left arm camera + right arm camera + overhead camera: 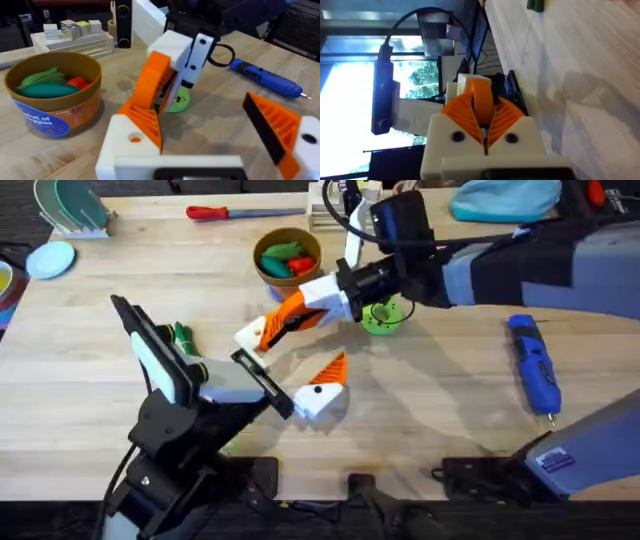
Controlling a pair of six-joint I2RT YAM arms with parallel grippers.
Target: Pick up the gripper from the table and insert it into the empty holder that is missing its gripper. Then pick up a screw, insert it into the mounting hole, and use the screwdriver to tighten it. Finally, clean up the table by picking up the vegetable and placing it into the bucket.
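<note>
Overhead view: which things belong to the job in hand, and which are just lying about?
Job: orange tip, white holder, blue screwdriver, dark green vegetable, bucket.
Lying about: red-handled tool, lime ring, pale blue disc.

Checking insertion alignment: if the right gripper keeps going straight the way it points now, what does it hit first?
The right gripper, shut on the orange gripper, points down-left toward the left arm's holder. That holder looks first in line; the tip seems at or nearly touching it, though depth is unclear.

A pale wooden table (450,400) stands near a bright window (350,100).
</note>
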